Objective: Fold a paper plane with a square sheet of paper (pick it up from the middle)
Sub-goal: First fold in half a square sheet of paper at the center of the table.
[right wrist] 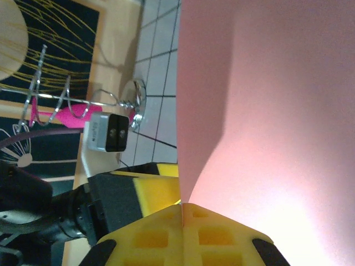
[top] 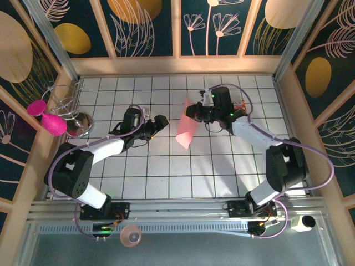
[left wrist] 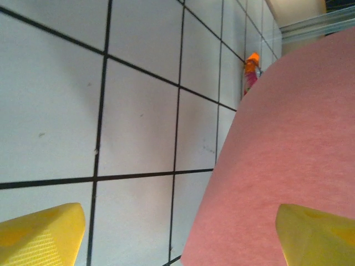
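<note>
Table [top: 166, 177]: white tile grid with floral walls round it. Wire stand [top: 65, 108] with a magenta goblet sits at far left of the top view.
Paper [top: 184, 128]: pink sheet, off the table, standing on edge mid-frame with its tip pointing down-frame. Looks partly folded, but I can't read the creases.
Right gripper [top: 192, 112]: pinched tight on the paper's upper part, with only a thin bite at the edge.
Left gripper [top: 160, 123]: jaws apart, holding nothing, just left of the paper. In its wrist view the sheet runs behind one jaw.
Slip: it's a one-edge hold, so a quick right-arm move could swing the sheet or pull it free.
Stray crease: if the left closes off-target on a floppy stretch, the fold skews.
Tear: if both clamp and pull apart, thin paper rips.
</note>
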Motion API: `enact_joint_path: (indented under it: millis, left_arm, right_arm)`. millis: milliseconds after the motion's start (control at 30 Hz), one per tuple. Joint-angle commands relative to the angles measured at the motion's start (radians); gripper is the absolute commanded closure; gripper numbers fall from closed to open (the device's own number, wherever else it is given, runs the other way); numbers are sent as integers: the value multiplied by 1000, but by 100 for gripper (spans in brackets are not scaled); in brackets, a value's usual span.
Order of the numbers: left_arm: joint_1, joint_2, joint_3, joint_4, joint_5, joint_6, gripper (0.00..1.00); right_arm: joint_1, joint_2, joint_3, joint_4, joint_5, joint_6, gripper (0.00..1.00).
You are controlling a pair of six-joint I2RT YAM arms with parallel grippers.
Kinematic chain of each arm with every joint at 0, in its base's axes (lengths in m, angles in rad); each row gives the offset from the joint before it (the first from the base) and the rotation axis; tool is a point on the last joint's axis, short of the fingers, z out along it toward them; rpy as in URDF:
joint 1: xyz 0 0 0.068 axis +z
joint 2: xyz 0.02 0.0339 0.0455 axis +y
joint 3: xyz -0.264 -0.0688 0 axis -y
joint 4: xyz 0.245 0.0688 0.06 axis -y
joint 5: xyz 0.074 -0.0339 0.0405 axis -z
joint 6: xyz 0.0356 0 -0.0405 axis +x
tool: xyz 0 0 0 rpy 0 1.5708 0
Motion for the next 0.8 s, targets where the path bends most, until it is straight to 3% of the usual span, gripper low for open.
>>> enact_joint_path:
  millis: [0, 167, 433, 767]
  left_arm:
    - [3, -16, -25, 39, -5, -10, 11]
    - [3, 0, -44, 47, 11, -8, 15]
    - [-21, 50, -12, 8, 33, 29, 22]
    - [-113, 163, 132, -152, -34, 107, 30]
  right_arm:
    - [8, 62, -61, 144, -78, 88, 100]
    - [10, 118, -162, 314, -134, 155, 100]
    - [10, 164, -259, 308, -56, 128, 99]
    - [11, 223, -250, 289, -19, 105, 98]
